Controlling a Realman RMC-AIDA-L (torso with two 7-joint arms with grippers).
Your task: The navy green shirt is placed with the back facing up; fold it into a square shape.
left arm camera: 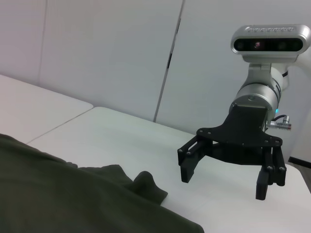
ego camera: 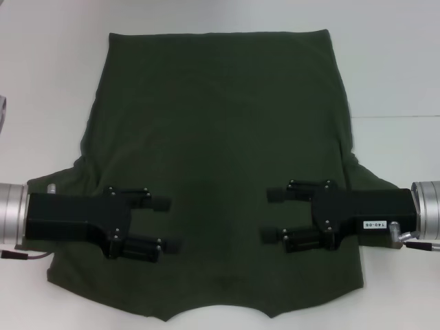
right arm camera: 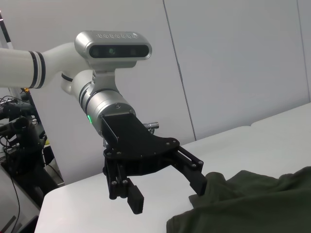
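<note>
Where shirt (ego camera: 220,137) lies, end effectors above (open)

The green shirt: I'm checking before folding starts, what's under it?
The shirt lies flat on a white table, visible all round it. Whatever is beneath the fabric is covered.

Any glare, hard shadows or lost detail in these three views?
Head view: even light, no hard shadows; the white table is near blown out, and the shirt is so dark its folds barely show. Left wrist view: the right gripper is crisp against pale walls. Right wrist view: the left gripper is crisp, with a soft shadow beneath.
</note>
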